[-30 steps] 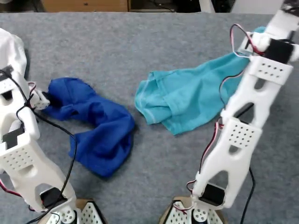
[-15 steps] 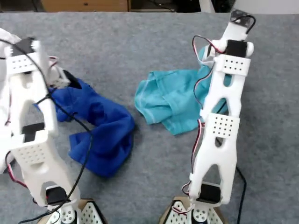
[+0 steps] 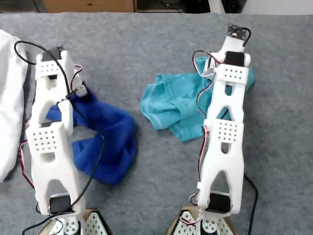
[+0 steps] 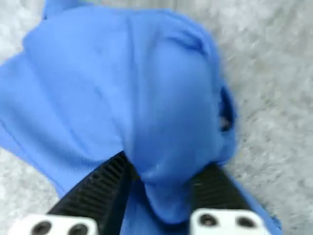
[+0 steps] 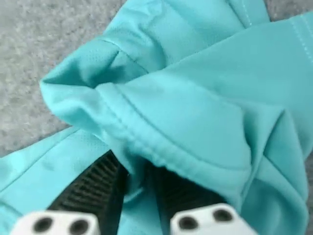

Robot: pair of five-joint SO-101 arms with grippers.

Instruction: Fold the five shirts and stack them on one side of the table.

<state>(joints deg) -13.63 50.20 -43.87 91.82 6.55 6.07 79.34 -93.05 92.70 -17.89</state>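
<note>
**Blue shirt** [image 3: 111, 134]: lies crumpled and unfolded on the left half of the grey felt-covered table [image 3: 146, 49], curled in a loose arc. Its far end is gathered beneath the left arm [image 3: 49, 142]. In the left wrist view a thick bunch of the blue cloth [image 4: 146, 98] stands between the two black ribbed fingers [image 4: 105, 183] of the left gripper [image 4: 164, 176]. The pincer is closing on this fold, and cloth spills over both sides of it.

**Teal shirt** [image 3: 171, 105]: lies rumpled on the right half of the table, well apart from the blue shirt, with a strip of bare felt between them. Its far-right portion runs under the right arm [image 3: 225, 137]. In the right wrist view a stitched hem of the teal shirt [image 5: 195, 112] is folded over and pinched by the right gripper [image 5: 137, 183]. Its fingers [image 5: 98, 181] are drawn nearly together, with the hem between them.

**White shirt** [image 3: 10, 98]: lies spread along the left edge of the table, beside the left arm and partly cut off by the edge of the high view.

**Cables**: a black cable [image 3: 93, 161] loops from the left arm across the blue shirt.
</note>
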